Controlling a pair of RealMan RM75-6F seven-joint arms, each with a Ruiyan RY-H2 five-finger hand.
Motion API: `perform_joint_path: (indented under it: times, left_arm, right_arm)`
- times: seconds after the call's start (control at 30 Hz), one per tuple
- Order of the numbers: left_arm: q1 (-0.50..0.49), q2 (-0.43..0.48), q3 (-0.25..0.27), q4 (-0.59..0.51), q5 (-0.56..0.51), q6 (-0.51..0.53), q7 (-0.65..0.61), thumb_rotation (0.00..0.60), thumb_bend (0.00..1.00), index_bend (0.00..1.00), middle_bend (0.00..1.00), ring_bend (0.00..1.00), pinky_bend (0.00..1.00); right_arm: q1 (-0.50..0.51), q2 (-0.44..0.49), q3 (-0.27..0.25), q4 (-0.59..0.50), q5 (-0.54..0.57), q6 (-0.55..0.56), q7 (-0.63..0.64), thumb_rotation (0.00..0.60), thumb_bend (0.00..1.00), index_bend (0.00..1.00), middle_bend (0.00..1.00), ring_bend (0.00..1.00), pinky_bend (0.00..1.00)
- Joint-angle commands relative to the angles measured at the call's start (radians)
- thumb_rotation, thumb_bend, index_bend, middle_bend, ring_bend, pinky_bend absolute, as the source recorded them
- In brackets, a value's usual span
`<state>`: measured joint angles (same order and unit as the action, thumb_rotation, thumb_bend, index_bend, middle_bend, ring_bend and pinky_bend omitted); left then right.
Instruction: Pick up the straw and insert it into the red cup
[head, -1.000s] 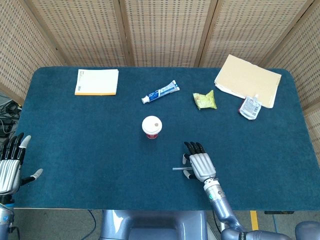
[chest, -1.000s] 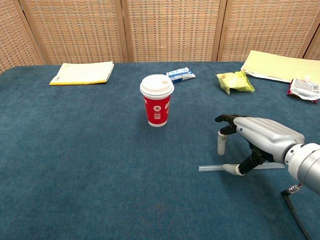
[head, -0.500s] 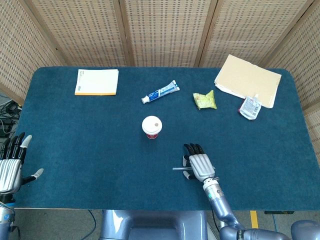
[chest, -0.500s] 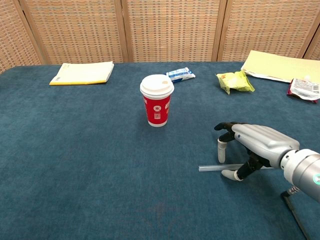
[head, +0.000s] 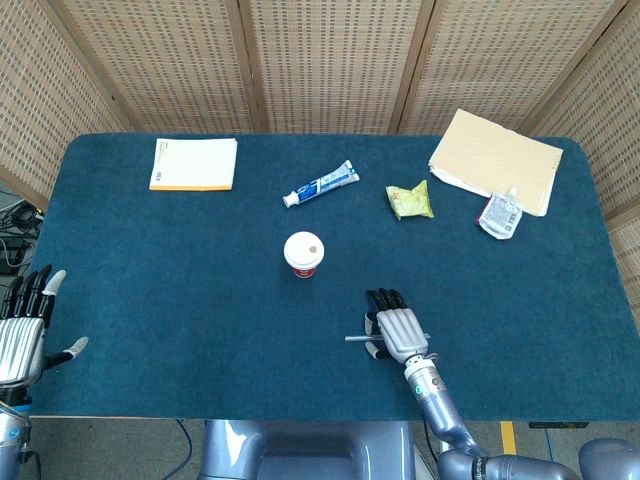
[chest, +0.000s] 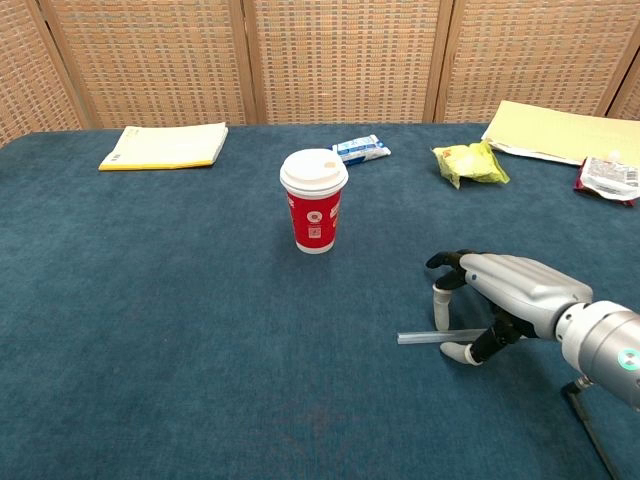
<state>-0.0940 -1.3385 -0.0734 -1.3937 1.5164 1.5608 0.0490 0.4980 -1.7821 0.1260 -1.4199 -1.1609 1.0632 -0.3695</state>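
Observation:
The red cup (head: 303, 255) with a white lid stands upright mid-table, also seen in the chest view (chest: 314, 215). A clear straw (head: 355, 338) lies flat on the blue cloth near the front edge, its left end sticking out from under my right hand (head: 398, 328). In the chest view the right hand (chest: 505, 285) hovers palm-down over the straw (chest: 415, 337). One fingertip (chest: 441, 312) comes down behind the straw and the thumb tip sits in front of it. The straw still rests on the table. My left hand (head: 22, 335) hangs off the table's left edge with fingers spread and nothing in it.
Along the back lie a yellow notepad (head: 194, 163), a toothpaste tube (head: 321, 184), a green snack packet (head: 410, 200), a beige folder (head: 497, 160) and a small pouch (head: 499, 214). The cup stands well left of and behind the right hand.
My right hand has sunk lower and drawn slightly toward the front edge, bringing its fingertip and thumb closer around the straw. The straw, the cup and the left hand have stayed put.

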Motion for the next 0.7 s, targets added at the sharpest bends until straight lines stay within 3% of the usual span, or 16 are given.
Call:
perform_joint_path:
  times: [0.03,0.5,0.7]
  left_arm:
    - [0.000,0.000,0.000,0.000,0.000,0.000,-0.001,0.600,0.05,0.00,0.00,0.00,0.00]
    - [-0.003,0.000,0.001,0.001,-0.001,-0.004,-0.002,0.600,0.05,0.00,0.00,0.00,0.00]
    - [-0.003,0.002,-0.001,0.000,-0.006,-0.006,-0.007,0.600,0.05,0.00,0.00,0.00,0.00]
  right_arm:
    - [0.001,-0.001,0.000,0.000,0.001,-0.002,0.001,0.600,0.54,0.58,0.18,0.00,0.00]
    - [0.006,0.006,0.002,-0.011,0.004,-0.004,0.003,0.600,0.58,0.59,0.19,0.00,0.00]
    - [0.005,0.034,0.034,-0.062,-0.005,0.007,0.069,0.600,0.58,0.59,0.19,0.00,0.00]
